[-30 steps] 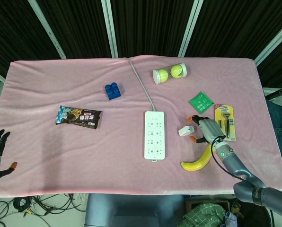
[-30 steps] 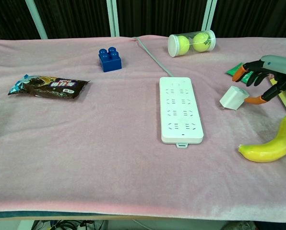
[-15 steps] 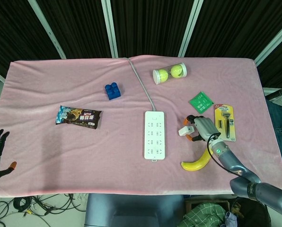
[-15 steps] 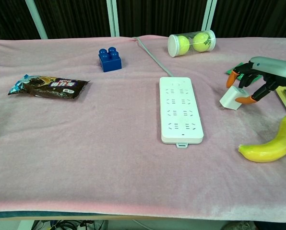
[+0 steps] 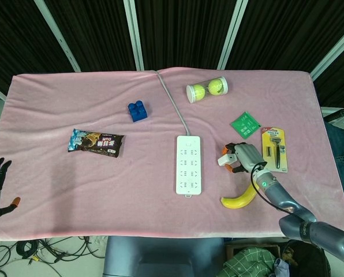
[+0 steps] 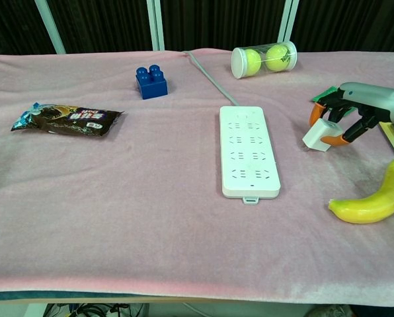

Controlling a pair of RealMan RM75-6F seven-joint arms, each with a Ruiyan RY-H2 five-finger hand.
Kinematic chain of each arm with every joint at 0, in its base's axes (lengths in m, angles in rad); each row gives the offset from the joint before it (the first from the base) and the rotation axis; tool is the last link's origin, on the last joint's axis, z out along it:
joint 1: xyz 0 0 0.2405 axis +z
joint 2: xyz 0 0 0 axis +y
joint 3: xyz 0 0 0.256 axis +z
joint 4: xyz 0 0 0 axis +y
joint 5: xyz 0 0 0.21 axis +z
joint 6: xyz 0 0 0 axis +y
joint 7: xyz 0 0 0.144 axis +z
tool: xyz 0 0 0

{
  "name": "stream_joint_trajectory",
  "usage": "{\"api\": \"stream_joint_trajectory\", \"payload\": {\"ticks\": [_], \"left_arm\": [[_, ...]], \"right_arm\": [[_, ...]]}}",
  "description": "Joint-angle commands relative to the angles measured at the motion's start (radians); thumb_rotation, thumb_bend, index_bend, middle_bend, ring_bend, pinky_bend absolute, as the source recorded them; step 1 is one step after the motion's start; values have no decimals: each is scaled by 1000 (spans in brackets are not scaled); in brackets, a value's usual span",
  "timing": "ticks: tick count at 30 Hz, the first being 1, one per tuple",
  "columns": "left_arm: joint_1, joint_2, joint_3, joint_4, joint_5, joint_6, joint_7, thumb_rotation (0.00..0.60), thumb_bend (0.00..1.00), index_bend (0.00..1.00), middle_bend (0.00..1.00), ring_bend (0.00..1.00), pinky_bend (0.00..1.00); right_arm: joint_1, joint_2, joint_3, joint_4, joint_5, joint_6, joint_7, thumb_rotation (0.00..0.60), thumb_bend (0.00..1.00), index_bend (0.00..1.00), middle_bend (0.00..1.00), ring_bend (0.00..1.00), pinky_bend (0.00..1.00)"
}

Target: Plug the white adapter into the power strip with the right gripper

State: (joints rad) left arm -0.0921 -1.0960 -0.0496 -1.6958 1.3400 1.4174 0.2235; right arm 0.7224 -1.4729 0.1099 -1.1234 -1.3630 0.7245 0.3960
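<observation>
While right hand (image 6: 346,119) hides white adapter (image 6: 318,134) partly, grip unclear

Pink-clothed table (image 5: 74,190): power strip (image 5: 189,164), adapter (image 6: 318,135), banana (image 5: 240,198), snack bar (image 5: 96,142), block (image 5: 137,111).

Lab test bench: pink cloth-covered table (image 5: 74,190), dark curtain backdrop (image 5: 183,29), assorted props.

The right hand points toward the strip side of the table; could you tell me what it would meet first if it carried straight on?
The adapter: the right hand already has its fingertips around it. Beyond that lies the power strip, though depth is hard to judge.
</observation>
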Motion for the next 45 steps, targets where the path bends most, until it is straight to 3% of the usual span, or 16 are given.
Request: {"api": "stream_joint_trajectory", "payload": {"ticks": [1, 16, 24, 28, 32, 36, 40, 45], "left_arm": [[0, 0, 0, 0, -1, -1, 0, 600, 241, 7, 0, 0, 0], [-1, 1, -1, -4, -5, -3, 2, 600, 242, 7, 0, 0, 0], [-2, 6, 0, -10, -7, -9, -7, 600, 242, 8, 0, 0, 0], [-3, 8, 1, -11, -7, -12, -15, 600, 242, 7, 0, 0, 0], [-4, 15, 2, -16, -5, -19, -34, 600, 242, 8, 0, 0, 0], [-6, 21, 4, -16, -3, -28, -48, 600, 242, 8, 0, 0, 0], [-9, 25, 5, -17, -3, -35, -53, 600, 243, 8, 0, 0, 0], [-9, 28, 7, -20, -5, -40, -59, 600, 243, 8, 0, 0, 0]], "right_arm": [[1, -1, 0, 1, 0, 0, 2, 600, 266, 447, 367, 396, 260], [3, -19, -3, 33, -3, -2, -5, 600, 321, 500, 433, 445, 273], [16, 25, 21, -38, -9, 27, -35, 600, 356, 576, 533, 526, 357], [38, 70, 43, -110, 36, -3, -121, 600, 356, 618, 581, 570, 418], [80, 127, 75, -225, 222, -72, -334, 600, 354, 686, 616, 599, 463], [135, 162, 68, -349, 490, -46, -583, 600, 353, 700, 640, 621, 497], [221, 158, 41, -455, 779, 76, -810, 600, 353, 701, 644, 633, 514], [282, 112, 51, -524, 944, 220, -940, 600, 355, 702, 648, 642, 524]]}}
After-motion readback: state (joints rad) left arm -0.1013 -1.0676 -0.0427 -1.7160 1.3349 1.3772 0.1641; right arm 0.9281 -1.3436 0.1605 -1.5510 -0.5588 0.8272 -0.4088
